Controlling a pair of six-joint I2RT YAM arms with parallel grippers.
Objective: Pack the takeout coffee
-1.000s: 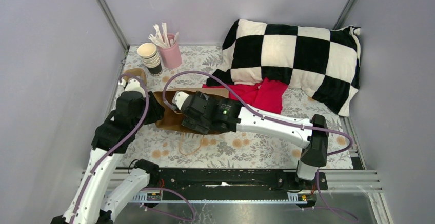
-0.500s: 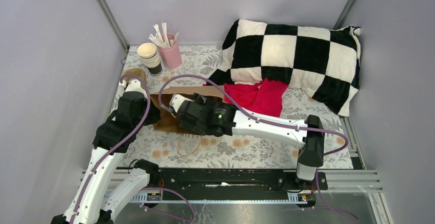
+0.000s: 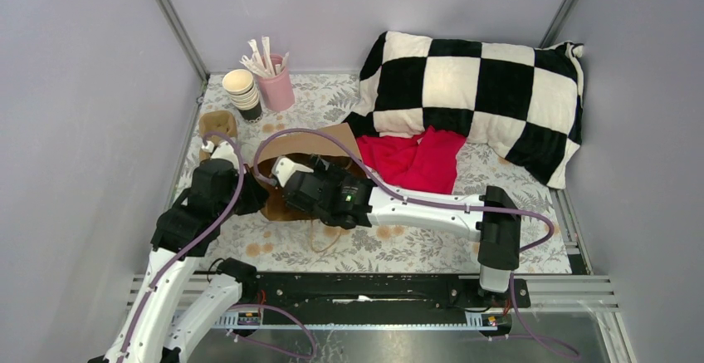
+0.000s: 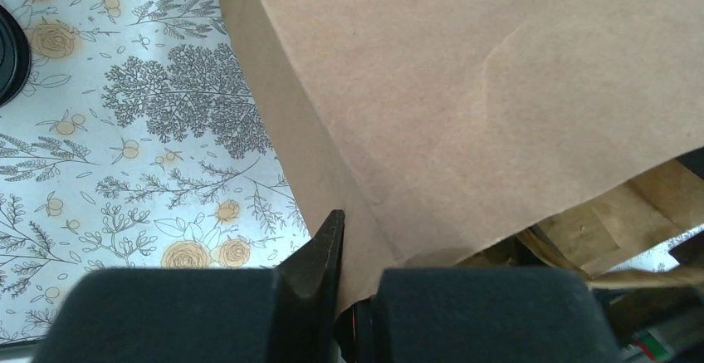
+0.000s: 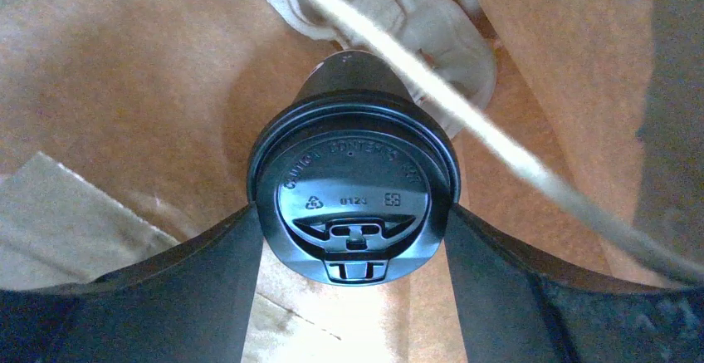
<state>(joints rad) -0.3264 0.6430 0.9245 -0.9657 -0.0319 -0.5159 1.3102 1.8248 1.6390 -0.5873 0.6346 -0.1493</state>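
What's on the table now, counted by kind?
brown paper bag: 1
lidded coffee cup: 1
stack of lidless cups: 1
pink holder with sticks: 1
checkered pillow: 1
red cloth: 1
small tan item: 1
Total: 7 that I can make out

White arms [image 3: 423, 207], black joints [image 3: 211, 182], purple cables [image 3: 290, 131]

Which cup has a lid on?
The dark cup held in the right tool, inside the brown bag: it carries a black lid. The stacked cups beside the pink holder are open, cream inside.
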